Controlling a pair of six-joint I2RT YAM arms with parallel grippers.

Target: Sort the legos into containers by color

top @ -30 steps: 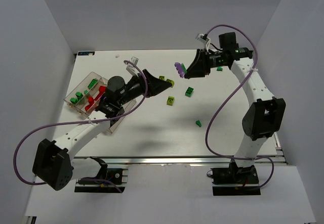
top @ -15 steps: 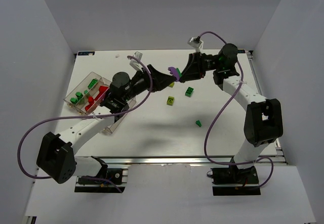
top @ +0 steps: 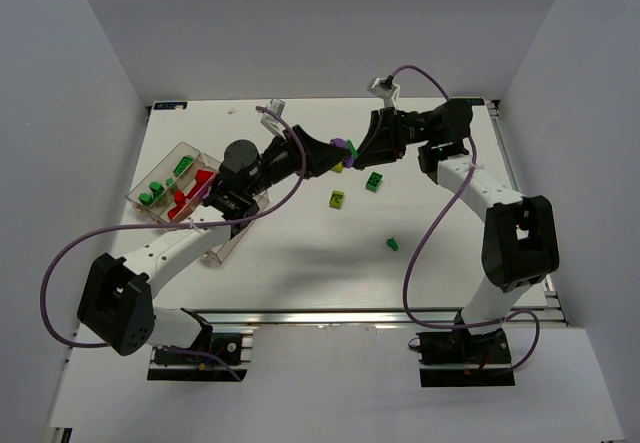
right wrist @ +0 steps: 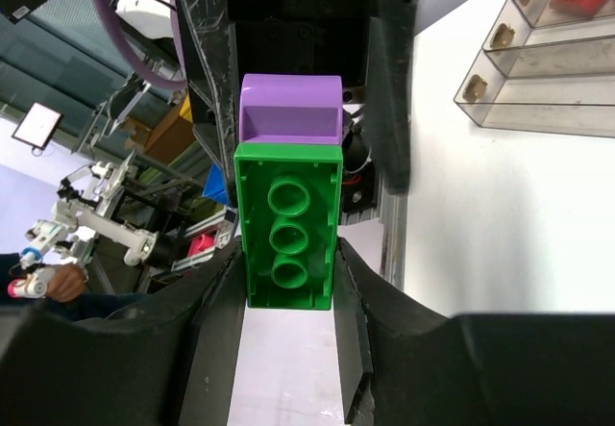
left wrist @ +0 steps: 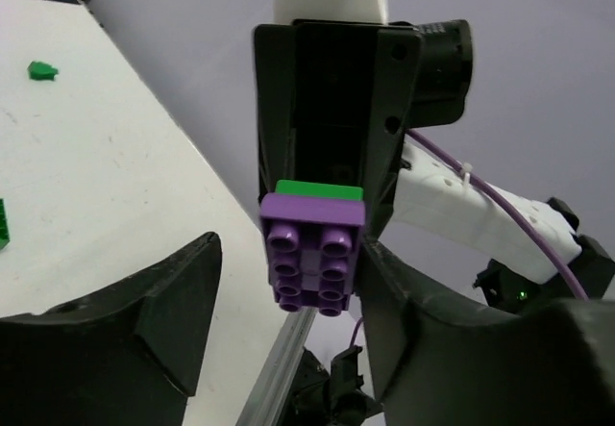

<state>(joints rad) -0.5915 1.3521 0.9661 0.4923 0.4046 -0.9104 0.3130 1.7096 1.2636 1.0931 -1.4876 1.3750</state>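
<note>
Mid-air, right hand [right wrist: 288, 264] grips the green brick [right wrist: 288, 216] while the open left hand [left wrist: 290, 250] straddles its stuck-on purple brick [left wrist: 313, 255], likely to split the colours.

Overhead view; wrist cameras closely share brick stack [left wrist: 312, 253].

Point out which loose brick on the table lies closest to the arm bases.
The small dark green brick, lying alone on the white table. The yellow-green brick and the other green brick sit farther back.
</note>
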